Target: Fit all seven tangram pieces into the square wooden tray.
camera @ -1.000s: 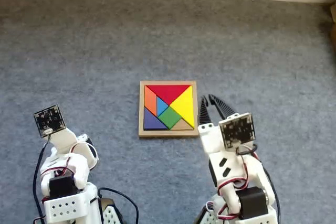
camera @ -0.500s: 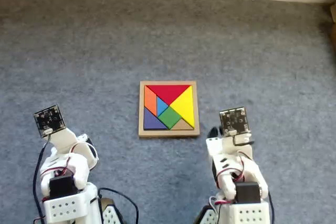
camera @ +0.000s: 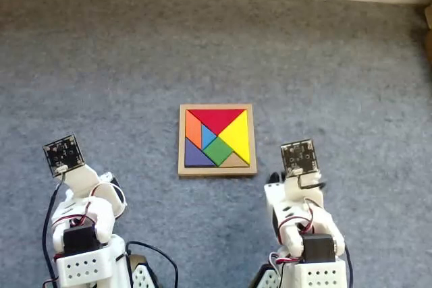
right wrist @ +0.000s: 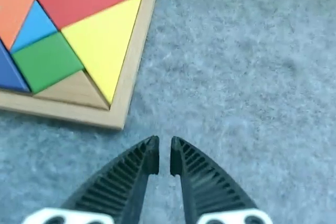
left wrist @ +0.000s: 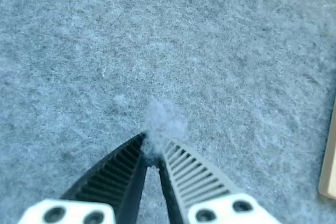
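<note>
the wooden tray (camera: 217, 170) is sitting mid-surface, all seven pieces (camera: 217, 121) looking fitted inside. the left gripper (left wrist: 153, 150) and right gripper (right wrist: 164, 156) are resting near the front edge, jaws pressed together and holding nothing. the job is looking done, so nothing is needing moving next.

Tray (camera: 217, 173) seen in pale natural wood. Pieces noted inside: red triangle (camera: 217, 119), yellow triangle (camera: 239, 136), orange piece (camera: 192, 129), light blue triangle (camera: 206, 136), green square (camera: 218, 150), dark blue piece (camera: 194, 158), tan triangle (camera: 234, 160) matched closely to tray wood. Carpet (camera: 101, 65) rendered mottled grey-blue, fuzzy. Left gripper (left wrist: 152, 156): one finger black, other pale grey, both ribbed. Right gripper (right wrist: 164, 156): both fingers black, ribbed. Arm shells seen white, wires red and black.
</note>
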`<state>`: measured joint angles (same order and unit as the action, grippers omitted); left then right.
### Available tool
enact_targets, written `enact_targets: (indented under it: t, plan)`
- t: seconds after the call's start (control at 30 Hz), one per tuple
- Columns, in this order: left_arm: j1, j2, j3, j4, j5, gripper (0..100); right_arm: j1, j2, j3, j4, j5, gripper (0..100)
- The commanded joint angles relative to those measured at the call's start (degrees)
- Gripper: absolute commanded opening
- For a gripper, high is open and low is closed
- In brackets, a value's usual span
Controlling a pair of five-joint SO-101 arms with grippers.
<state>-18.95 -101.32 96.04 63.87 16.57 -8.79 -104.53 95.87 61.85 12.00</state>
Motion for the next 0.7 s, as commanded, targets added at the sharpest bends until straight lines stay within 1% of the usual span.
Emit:
enact_targets:
  t: [0.0,0.03,0.67]
  plan:
    - [-0.7,-1.4,1.2,-0.4,0.4,1,0.7,-0.7,6.9,9.1,0.4,5.2]
    - [-0.7,-1.4,1.2,-0.4,0.4,1,0.7,-0.7,6.9,10.2,0.4,5.2]
    - [-0.7,-1.4,1.2,-0.4,0.4,1,0.7,-0.7,6.8,9.9,0.4,5.2]
